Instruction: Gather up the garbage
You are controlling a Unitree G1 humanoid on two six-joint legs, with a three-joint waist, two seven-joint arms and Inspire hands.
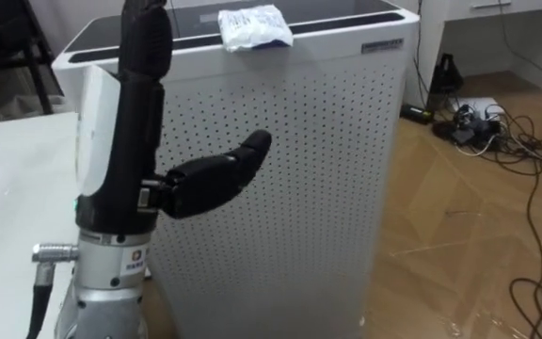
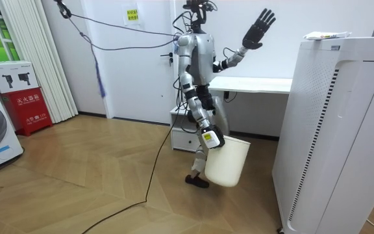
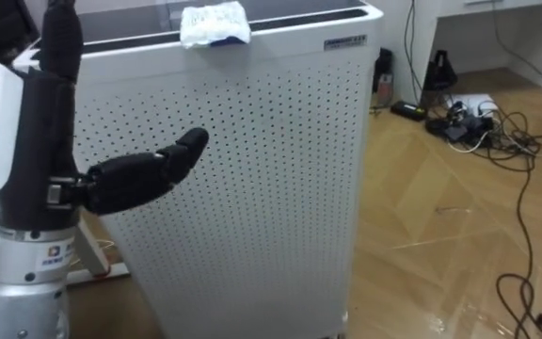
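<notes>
Stood on the wood floor (image 2: 76,188) beside the white bench (image 2: 252,84), with a tall white air purifier (image 1: 280,188) in front of me. My left robot hand (image 1: 125,151) was up at head height, fingers straight and apart, thumb jutting out to the right, holding nothing. The purifier's perforated front stood beyond the palm, not touching it. A crumpled white wrapper (image 1: 255,28) lay on the purifier's top at its near edge. It was right of my left fingertips and farther off than them, untouched. The bench edge sat to the left of that hand's wrist.

My right robot hand (image 2: 210,138) hung low by my thigh, clamped on the rim of a white bin (image 2: 229,162). The bin hung tilted below the hand, clear of the floor. Could not see inside it. A tangle of dark cables (image 1: 497,132) lay on the floor well off to the right of the left robot hand, past the purifier.
</notes>
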